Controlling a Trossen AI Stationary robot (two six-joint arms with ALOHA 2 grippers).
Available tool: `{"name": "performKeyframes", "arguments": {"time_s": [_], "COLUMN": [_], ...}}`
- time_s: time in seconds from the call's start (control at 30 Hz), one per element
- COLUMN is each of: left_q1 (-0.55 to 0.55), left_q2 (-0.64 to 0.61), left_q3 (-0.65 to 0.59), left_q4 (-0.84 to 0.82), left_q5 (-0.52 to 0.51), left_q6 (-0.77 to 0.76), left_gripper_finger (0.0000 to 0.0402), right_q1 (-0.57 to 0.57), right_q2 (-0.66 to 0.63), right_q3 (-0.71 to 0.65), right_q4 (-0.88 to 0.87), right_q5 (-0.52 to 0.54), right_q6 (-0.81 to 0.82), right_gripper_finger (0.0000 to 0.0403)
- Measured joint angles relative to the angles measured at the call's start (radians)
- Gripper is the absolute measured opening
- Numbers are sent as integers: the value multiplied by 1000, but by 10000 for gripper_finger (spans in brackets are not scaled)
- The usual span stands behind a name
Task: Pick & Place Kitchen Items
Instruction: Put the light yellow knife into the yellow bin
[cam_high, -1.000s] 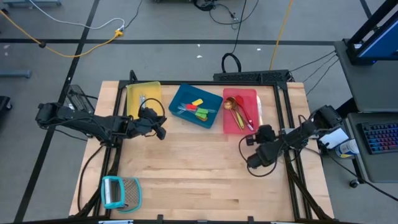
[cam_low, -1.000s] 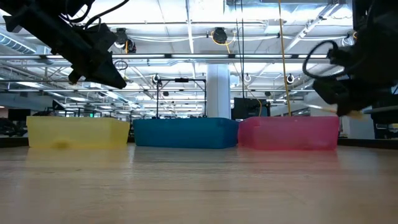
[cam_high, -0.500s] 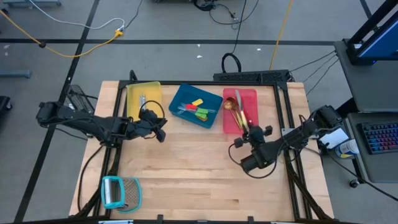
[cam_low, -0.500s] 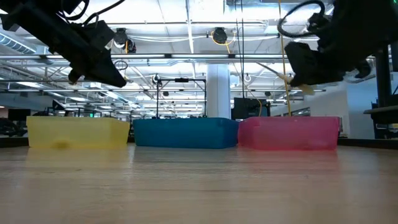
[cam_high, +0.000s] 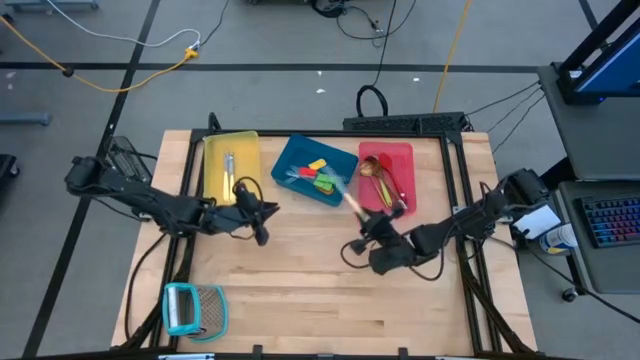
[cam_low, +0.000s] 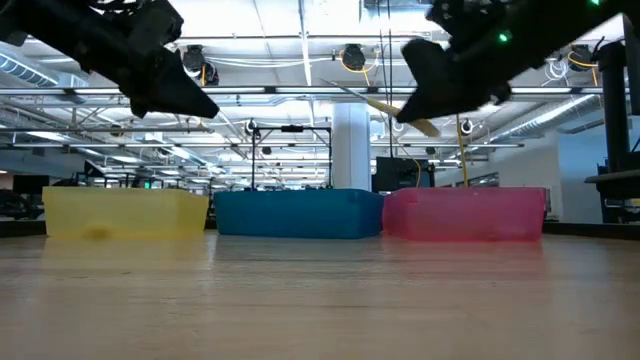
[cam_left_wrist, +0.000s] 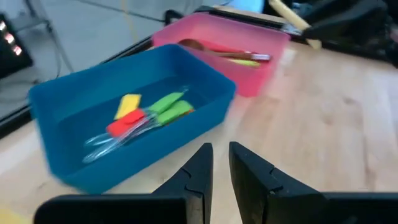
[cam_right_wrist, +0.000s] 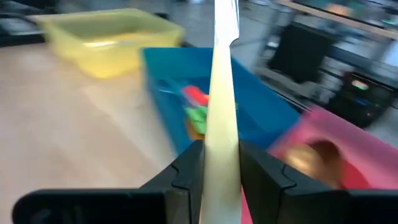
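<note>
My right gripper (cam_high: 368, 222) is shut on a cream-handled knife (cam_high: 352, 200) and holds it high over the table, just near of the gap between the blue tray (cam_high: 315, 170) and the red tray (cam_high: 385, 178). The low view shows the knife (cam_low: 400, 108) tilted in the air. My left gripper (cam_high: 262, 215) hangs slightly open and empty near of the yellow tray (cam_high: 230, 165). Green, yellow and red tools (cam_left_wrist: 146, 115) lie in the blue tray. Brass and red spoons (cam_high: 375, 172) lie in the red tray. My right gripper pinches the knife's cream handle (cam_right_wrist: 221, 140) between its two fingers (cam_right_wrist: 186, 171). The knife runs forward past the fingertips, in line with the fingers, with its metal blade (cam_right_wrist: 225, 18) leading toward the table's far left. It is lifted clear of table and trays.
The three trays stand in a row along the far edge. A teal-framed grater (cam_high: 195, 308) lies at the near left corner. Bare wooden tabletop (cam_high: 320, 280) spreads between the arms and the near edge.
My right gripper has lifted the knife from the red tray's right side, then carried it up and toward the table's left, to just near of the gap between blue and red trays. My left gripper has shifted a little toward the table's near right.
</note>
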Motion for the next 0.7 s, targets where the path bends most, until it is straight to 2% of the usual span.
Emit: {"name": "performKeyframes", "arguments": {"time_s": [0.13,0.27,0.43,0.57,0.7], "left_q1": [-40,-78,-119,-134,-136], "left_q2": [75,158,260,334,388], "left_q3": [0,0,0,0,0], "left_q4": [73,127,278,500,730], "left_q5": [38,77,78,79,78], "left_q6": [40,32,81,216,343], "left_gripper_finger": [56,56,56,56,56], "right_q1": [-32,-56,-87,-123,-159], "right_q2": [0,0,0,0,0], "right_q3": [-6,-38,-103,-151,-166], "right_q4": [286,506,765,938,1018], "right_q5": [-175,-331,-520,-706,-852], "right_q6": [-294,-479,-607,-651,-657], "right_gripper_finger": [80,81,79,81,81]}}
